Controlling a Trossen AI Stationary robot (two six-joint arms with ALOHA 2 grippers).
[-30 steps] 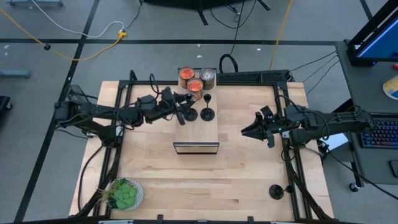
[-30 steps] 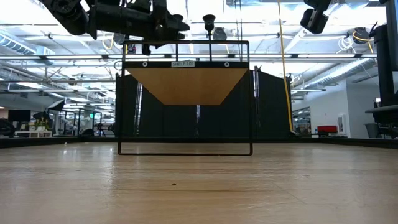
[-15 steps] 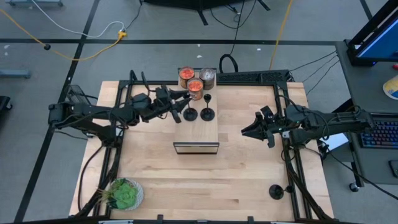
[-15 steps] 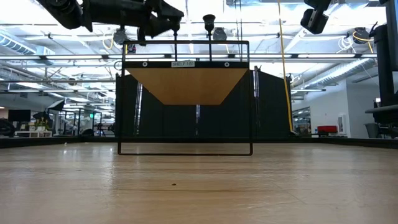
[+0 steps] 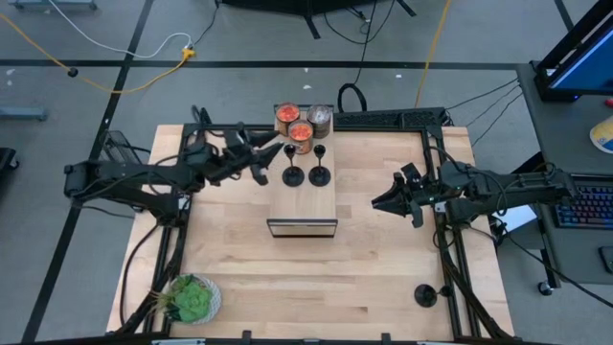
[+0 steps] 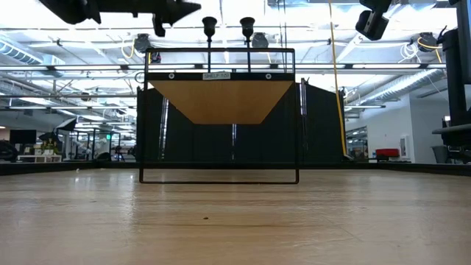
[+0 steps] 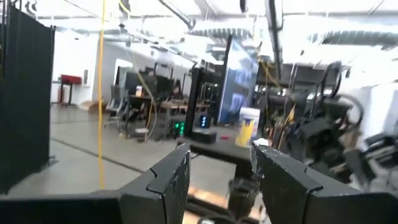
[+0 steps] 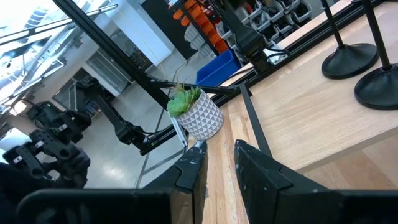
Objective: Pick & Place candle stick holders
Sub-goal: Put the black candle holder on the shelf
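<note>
On the shelf's point(image 6: 221, 110) front rail, "SHELF-100" label point(image 6: 215, 76).

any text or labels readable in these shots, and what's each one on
"SHELF-100" or close to it: small white label on the top front bar of the black shelf frame, low view; the last characters are too small to be sure of.
Nothing else reads: the monitors and bins seen behind in the wrist views are too blurred.

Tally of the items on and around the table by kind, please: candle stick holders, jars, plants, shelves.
Candle stick holders: 3
Jars with red/orange contents: 2
Silvery-grey jar: 1
Potted plant: 1
Shelf: 1
Total: 8
</note>
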